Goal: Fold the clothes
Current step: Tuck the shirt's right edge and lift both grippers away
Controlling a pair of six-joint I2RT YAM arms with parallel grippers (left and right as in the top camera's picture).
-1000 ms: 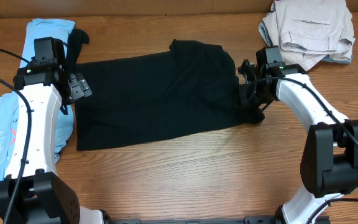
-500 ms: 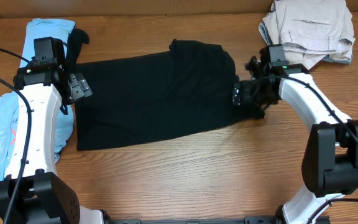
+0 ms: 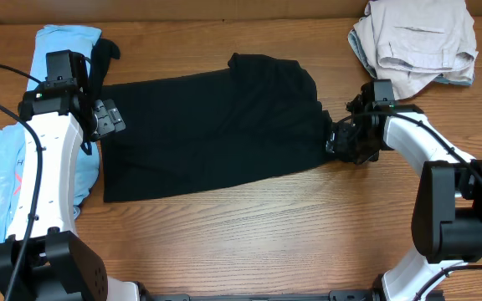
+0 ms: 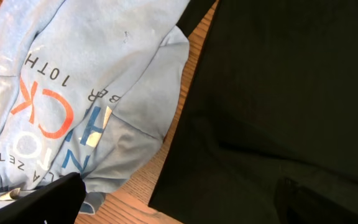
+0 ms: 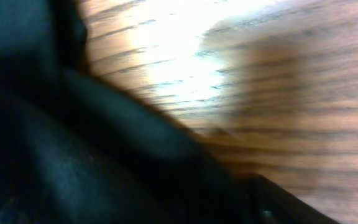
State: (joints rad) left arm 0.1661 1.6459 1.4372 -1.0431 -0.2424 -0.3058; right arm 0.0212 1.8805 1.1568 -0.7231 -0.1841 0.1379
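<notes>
1. Far L: the light blue T-shirt [image 3: 2,176] lies bunched along the L side of the table [image 3: 266,242], partly under the L arm [image 3: 48,167]. The L wrist cam shows red + white letters on it.
2. The L claw [image 3: 109,117] is at the top L corner of the black shirt [image 3: 207,134], well up above the cloth. Its fingers stand wide apart w/ nothing gripped between them, so it's open.
3. Middle: the black shirt lies spread out flat, long side going L to R. One black sleeve lies over the top end of the blue T-shirt.
4. The R claw [image 3: 341,142] is down low at the R edge of the black shirt. It's dark on dark + the R wrist cam is blurry, but it's mostly open. Can't tell if it's closing, or if it holds any cloth.
5. Far R, top corner: the beige-grey clothes [image 3: 417,38] sit in a heap, apart from the black shirt.
</notes>
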